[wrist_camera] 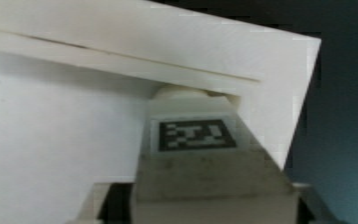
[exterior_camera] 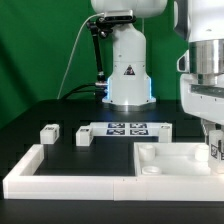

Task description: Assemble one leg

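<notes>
Hand (exterior_camera: 214, 150) closed on the leg (wrist_camera: 199, 135), low at 3 o'clock over the tabletop (exterior_camera: 170, 160).

Spare legs (exterior_camera: 50, 133) at 9 o'clock on the table (exterior_camera: 30, 125), marker board (exterior_camera: 127, 129) near 12. Best lowered plumb, tag facing sideways, seated squarely at the tabletop corner before twisting; tilt risks jamming.

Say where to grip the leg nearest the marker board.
Grip the leg by two opposite side faces, coming down from above: it sits low on the table, apart from the other leg but right against the marker board, so only its sides clear of the board look free.
</notes>
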Tool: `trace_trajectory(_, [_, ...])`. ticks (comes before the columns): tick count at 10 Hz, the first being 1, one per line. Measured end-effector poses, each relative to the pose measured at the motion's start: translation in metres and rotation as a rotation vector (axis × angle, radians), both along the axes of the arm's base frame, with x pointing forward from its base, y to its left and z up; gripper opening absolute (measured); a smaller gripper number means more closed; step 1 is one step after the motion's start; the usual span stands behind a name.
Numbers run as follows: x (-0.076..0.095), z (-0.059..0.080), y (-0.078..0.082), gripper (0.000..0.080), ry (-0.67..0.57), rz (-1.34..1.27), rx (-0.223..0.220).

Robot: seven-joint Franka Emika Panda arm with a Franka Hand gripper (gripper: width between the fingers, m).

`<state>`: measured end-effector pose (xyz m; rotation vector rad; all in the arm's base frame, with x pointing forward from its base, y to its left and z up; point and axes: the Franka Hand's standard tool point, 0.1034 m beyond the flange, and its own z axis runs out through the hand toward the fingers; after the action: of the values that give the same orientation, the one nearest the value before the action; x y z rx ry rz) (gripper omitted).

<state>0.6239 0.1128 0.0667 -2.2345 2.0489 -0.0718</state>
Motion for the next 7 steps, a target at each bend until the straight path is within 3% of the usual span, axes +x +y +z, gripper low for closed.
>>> trace_trajectory(2, [-0.001, -0.0002, 0.0007, 0.0294, 0.013, -0.23, 0.044])
trace_trajectory(6, [-0.0017, -0.0003, 0.002, 0.0294, 0.036, -0.467, 0.088])
trace_trajectory(7, [-0.0018, -0.0006, 0.0021, 0.04, 0.035, -0.448, 0.086])
